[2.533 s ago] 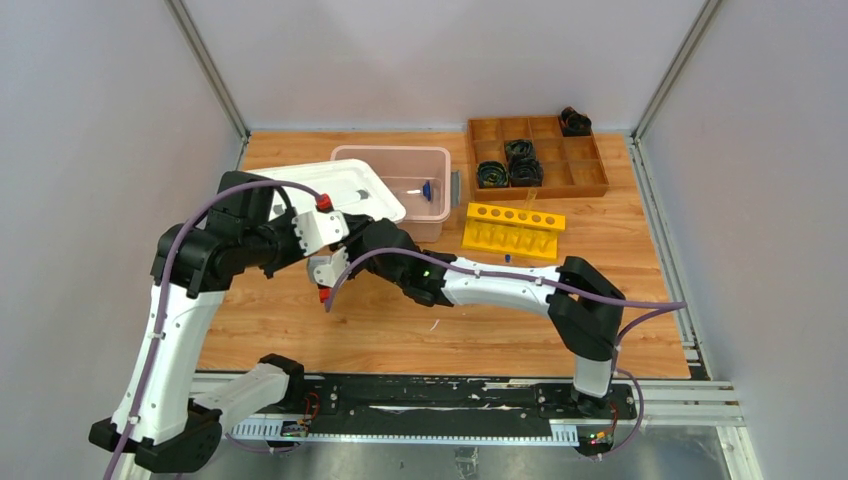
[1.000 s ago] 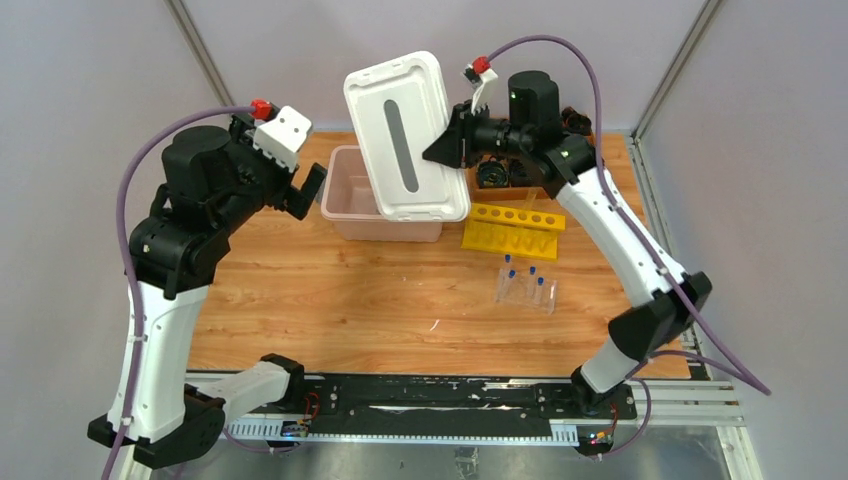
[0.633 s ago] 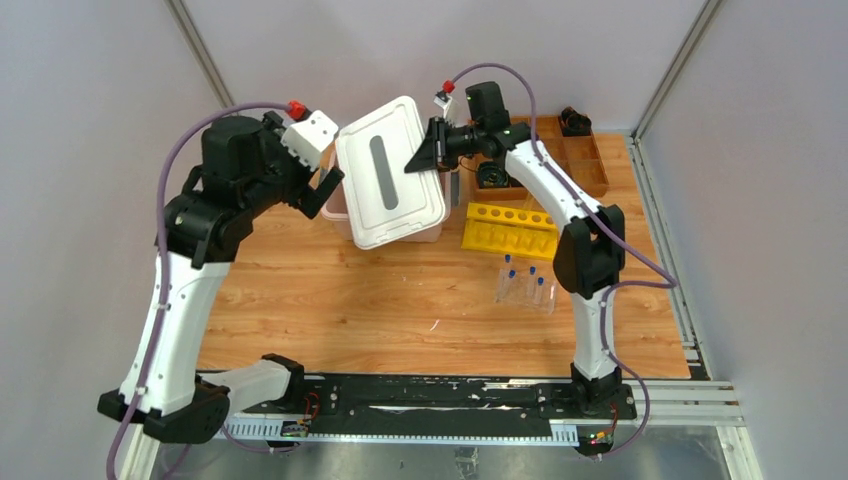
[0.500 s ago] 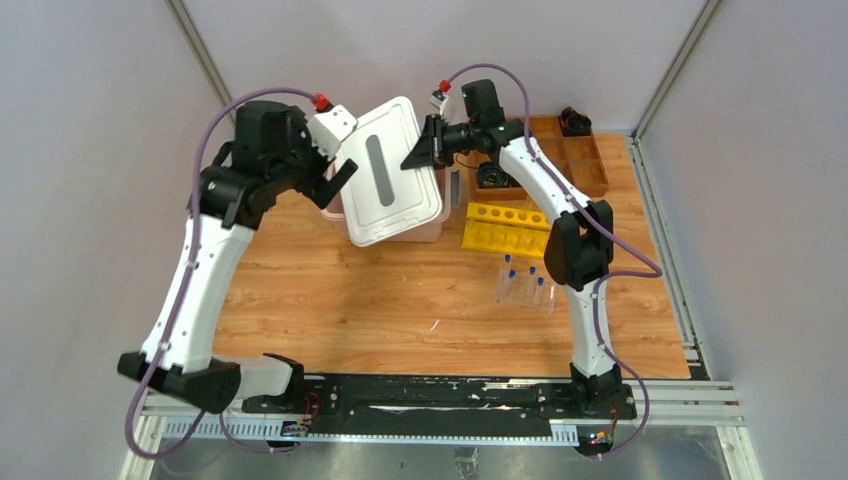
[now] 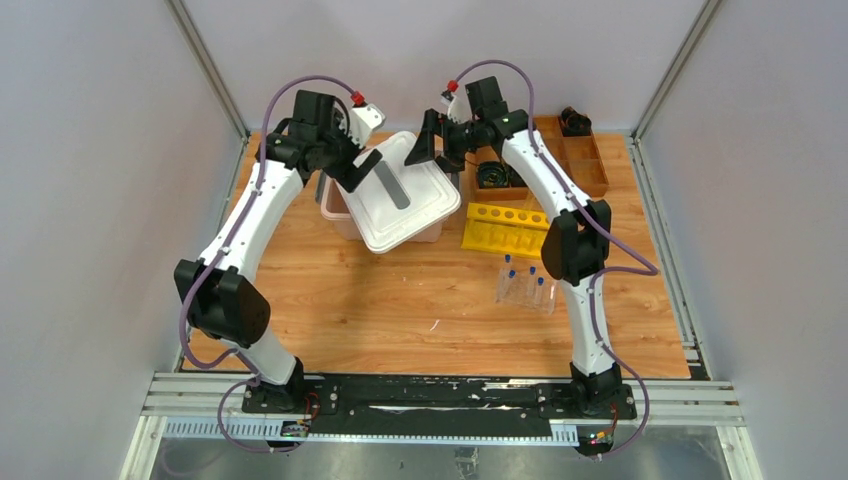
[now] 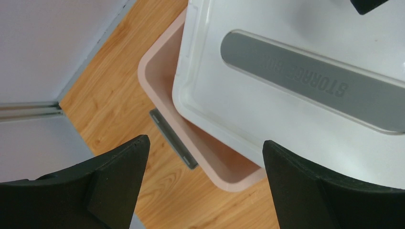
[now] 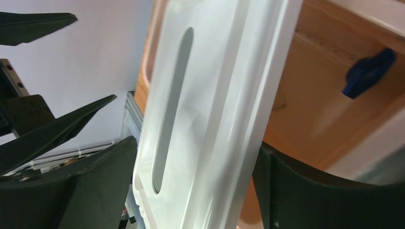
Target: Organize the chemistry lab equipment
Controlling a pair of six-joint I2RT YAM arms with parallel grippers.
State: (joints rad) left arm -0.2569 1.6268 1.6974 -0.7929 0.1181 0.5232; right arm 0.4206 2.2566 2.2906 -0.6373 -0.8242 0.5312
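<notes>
Plainly upright tubes (image 5: 527, 281) (blue caps (image 5: 531, 268) uppermost)

You'll find the lid (image 5: 405, 205) is smooth, glossy white plastic with a matt grey strip set in its top. The bin (image 5: 332, 212) under it is translucent pinkish plastic. The desk (image 5: 400, 310) is smooth wood-grain board. Right of the bin, the yellow rack (image 5: 513, 232) is opaque plastic, the tray (image 5: 585, 172) bare wood, and the tube rack (image 5: 525, 290) clear plastic.
</notes>
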